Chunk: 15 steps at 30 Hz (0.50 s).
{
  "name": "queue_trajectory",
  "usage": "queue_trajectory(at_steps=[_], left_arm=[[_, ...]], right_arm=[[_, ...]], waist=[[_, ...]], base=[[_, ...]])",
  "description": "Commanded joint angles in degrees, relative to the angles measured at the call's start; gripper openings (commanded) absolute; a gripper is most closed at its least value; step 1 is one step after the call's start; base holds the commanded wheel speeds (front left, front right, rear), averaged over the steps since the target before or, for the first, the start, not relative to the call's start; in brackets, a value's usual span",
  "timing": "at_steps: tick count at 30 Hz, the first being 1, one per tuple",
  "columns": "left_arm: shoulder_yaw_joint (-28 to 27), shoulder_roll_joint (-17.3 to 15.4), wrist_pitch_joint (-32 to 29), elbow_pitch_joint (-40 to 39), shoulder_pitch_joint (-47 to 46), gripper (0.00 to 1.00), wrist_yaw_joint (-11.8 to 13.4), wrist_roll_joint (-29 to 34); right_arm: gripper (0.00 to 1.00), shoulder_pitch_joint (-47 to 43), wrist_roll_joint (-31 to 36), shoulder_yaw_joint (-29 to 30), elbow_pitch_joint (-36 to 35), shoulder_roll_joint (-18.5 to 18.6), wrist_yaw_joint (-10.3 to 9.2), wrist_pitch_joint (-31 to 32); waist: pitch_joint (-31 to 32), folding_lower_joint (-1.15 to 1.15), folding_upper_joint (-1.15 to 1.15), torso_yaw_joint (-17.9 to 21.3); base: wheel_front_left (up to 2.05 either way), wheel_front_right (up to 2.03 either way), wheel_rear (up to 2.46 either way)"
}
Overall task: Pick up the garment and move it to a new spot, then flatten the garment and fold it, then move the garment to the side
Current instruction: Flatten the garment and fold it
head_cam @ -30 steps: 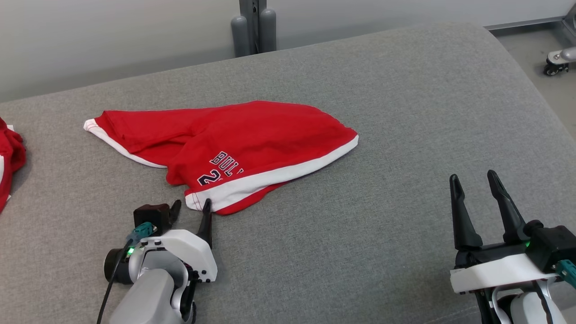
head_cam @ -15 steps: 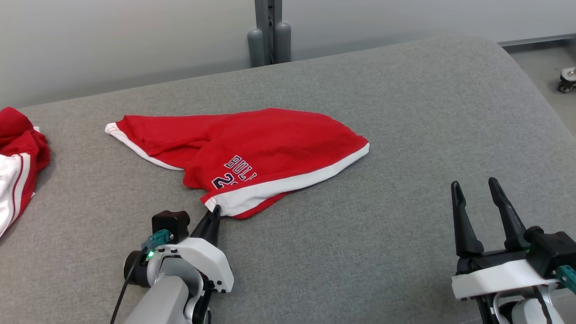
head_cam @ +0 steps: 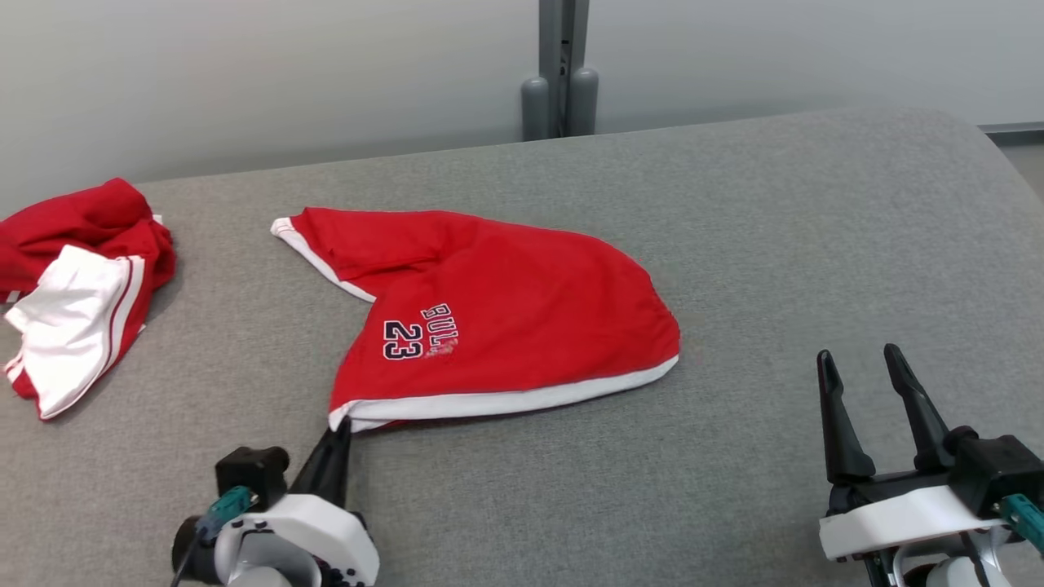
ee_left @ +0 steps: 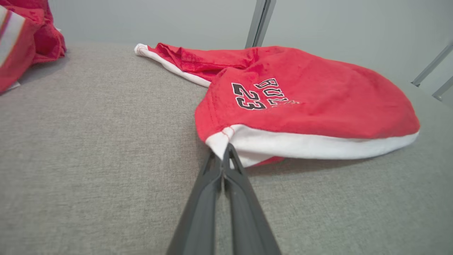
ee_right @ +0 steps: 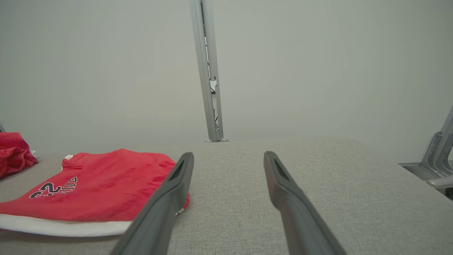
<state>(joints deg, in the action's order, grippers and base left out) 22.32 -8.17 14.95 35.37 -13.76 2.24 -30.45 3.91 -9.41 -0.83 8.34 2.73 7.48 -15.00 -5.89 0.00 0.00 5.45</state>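
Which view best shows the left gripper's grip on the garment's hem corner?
Left wrist view: the left gripper is shut on the garment's white hem corner, close up. Head view shows the same pinch from above, smaller. Right wrist view catches the garment's print and hem.

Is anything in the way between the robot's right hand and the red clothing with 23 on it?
Nothing visible: just bare grey fabric surface between the open right gripper and the red white-trimmed garment. The left gripper pinches its near corner.
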Motion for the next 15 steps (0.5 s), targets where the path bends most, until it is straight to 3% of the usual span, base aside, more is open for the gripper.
queue_trajectory(at_steps=[1,8,15], left_arm=[[-0.7,-1.2,0.0,-1.0,0.7,0.0,1.0,-0.2],[-2.5,-4.5,-0.4,-3.2,1.3,0.0,3.4,0.1],[-2.9,-4.7,-0.3,-1.8,-0.1,0.0,4.1,0.0]], right_arm=[[1.0,-0.4,0.6,-0.2,0.6,0.3,0.03,-0.3],[1.0,0.8,1.6,-1.4,3.2,0.3,0.03,-0.3],[1.0,2.3,2.1,-3.1,5.6,0.3,0.03,-0.3]], waist=[[0.0,0.0,0.0,-0.8],[-0.3,0.0,0.0,-2.0],[-1.1,0.0,0.0,-2.5]], base=[[0.0,0.0,0.0],[0.0,0.0,0.0],[0.0,0.0,0.0]])
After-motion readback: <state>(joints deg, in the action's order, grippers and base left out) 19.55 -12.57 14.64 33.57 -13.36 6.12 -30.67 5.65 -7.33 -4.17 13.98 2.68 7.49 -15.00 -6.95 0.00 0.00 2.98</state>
